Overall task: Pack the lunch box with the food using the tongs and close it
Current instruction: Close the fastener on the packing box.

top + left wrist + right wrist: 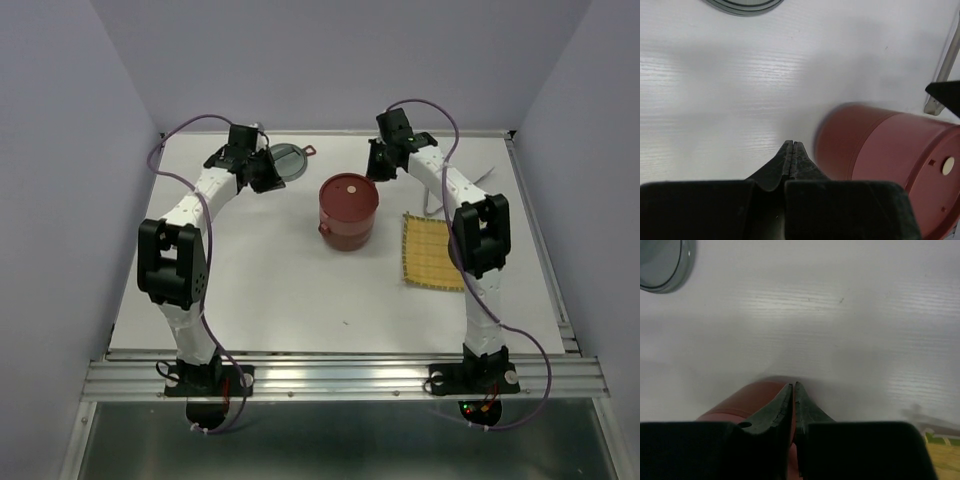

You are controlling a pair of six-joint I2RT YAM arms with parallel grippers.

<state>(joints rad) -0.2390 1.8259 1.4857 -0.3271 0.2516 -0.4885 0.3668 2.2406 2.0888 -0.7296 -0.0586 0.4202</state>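
The lunch box (pixel 348 212) stands stacked at the table's middle, dark red, with its flat lid and pale centre dot on top. In the left wrist view the lunch box (pixel 890 160) lies to the right of my left gripper (pixel 791 145), which is shut and empty. From above, the left gripper (pixel 268 180) hangs to the box's back left. My right gripper (pixel 375 170) hovers over the box's back edge. Its jaws (pixel 794 386) stand a sliver apart, holding nothing, with the lunch box (pixel 747 400) below. The tongs (pixel 433 205) lie behind the mat. No food shows.
A yellow woven mat (pixel 432 250) lies right of the box. A round glass dish (pixel 290 157) sits at the back, behind the left gripper, and shows at the top edge of both wrist views (pixel 742 5) (pixel 660 262). Walls enclose the table.
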